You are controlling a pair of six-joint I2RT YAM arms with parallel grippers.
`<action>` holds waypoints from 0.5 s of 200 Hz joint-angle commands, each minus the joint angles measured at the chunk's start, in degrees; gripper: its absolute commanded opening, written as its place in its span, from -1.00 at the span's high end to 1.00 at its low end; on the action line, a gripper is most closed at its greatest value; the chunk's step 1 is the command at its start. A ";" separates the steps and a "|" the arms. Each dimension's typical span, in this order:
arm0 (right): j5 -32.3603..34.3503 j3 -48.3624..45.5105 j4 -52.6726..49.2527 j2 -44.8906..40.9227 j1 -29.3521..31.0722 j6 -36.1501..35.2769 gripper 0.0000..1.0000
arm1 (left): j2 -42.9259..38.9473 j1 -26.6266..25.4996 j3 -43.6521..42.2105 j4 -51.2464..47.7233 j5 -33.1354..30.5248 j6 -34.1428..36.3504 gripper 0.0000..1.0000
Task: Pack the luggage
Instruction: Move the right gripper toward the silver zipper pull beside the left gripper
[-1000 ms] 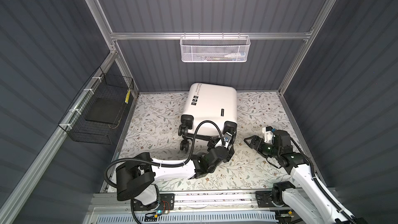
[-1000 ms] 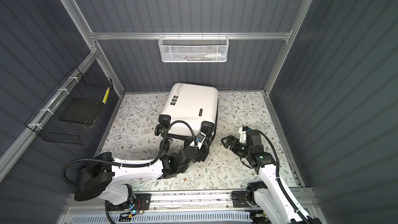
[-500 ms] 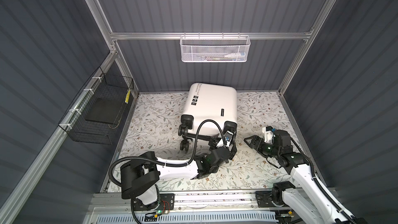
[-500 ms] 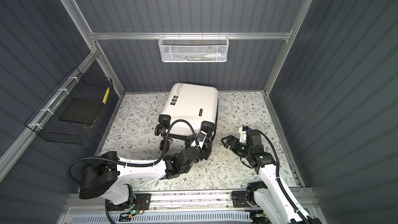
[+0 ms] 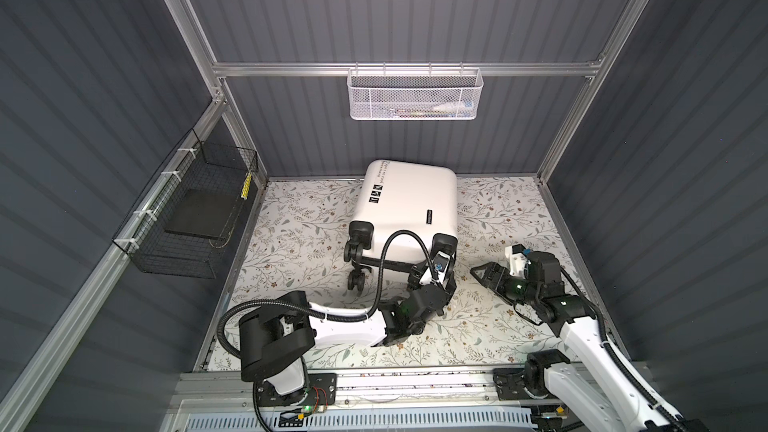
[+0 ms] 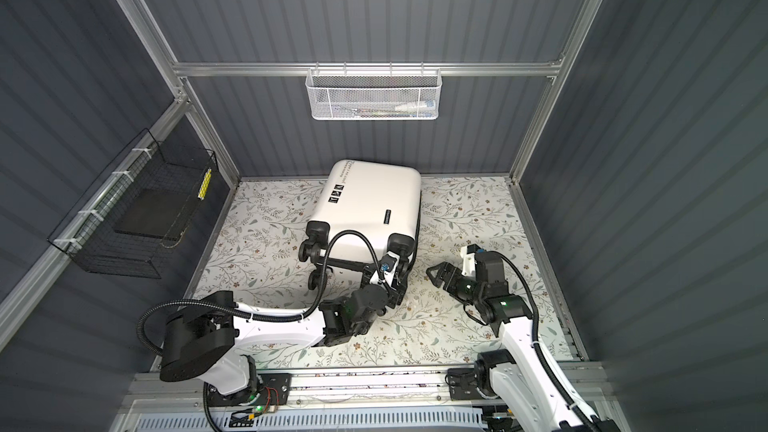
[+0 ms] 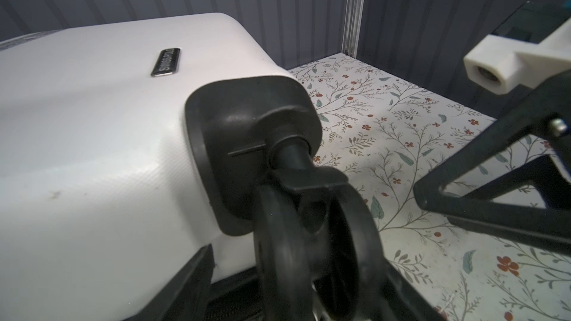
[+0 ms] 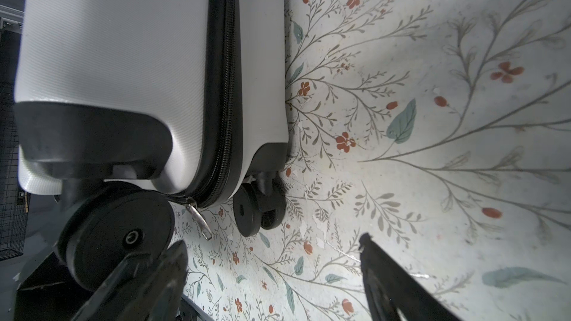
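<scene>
While the suitcase (image 5: 409,201) lies flat and zipped shut at the middle of the floral surface's (image 5: 299,243) back edge, its contents are hidden. The left gripper (image 5: 434,272) straddles a wheel (image 7: 309,242) at the suitcase's near right corner, jaws apart. The right gripper (image 5: 482,278) hovers just beside that corner, jaws wide apart, empty. A white mesh basket (image 5: 413,95) on the back wall holds small items too blurred to name. A black wire basket (image 5: 187,259) on the left wall holds a flat dark slab (image 5: 201,216).
</scene>
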 commanded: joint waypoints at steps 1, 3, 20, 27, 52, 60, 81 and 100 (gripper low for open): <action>-1.51 -0.82 1.41 0.38 -0.21 -0.25 -0.69 | 0.46 -0.15 2.18 2.13 -0.54 -0.29 -0.37; -1.55 -0.83 1.46 0.41 -0.21 -0.27 -0.69 | 0.43 -0.15 2.20 2.08 -0.37 -0.27 -0.35; -1.87 -1.18 1.82 0.82 -0.21 -0.72 -0.63 | 0.33 -0.21 2.79 2.10 0.63 0.32 -0.28; -2.00 -1.27 2.07 0.95 -0.21 -0.91 -0.62 | 0.33 -0.24 3.04 1.98 0.98 0.67 -0.27; -2.35 -1.45 2.52 1.38 -0.15 -1.47 -0.57 | 0.59 -0.24 3.77 0.82 0.75 1.49 -0.53; -2.44 -1.54 2.59 1.48 -0.21 -1.59 -0.56 | 0.72 -0.24 3.82 0.83 0.45 1.72 -0.51; -2.47 -1.65 2.92 1.57 -0.21 -1.51 -0.53 | 0.85 -0.24 3.69 0.37 -0.21 1.68 -0.43; -2.53 -1.71 3.02 1.68 -0.21 -1.42 -0.52 | 1.17 -0.24 3.70 -0.13 -0.37 1.15 -0.47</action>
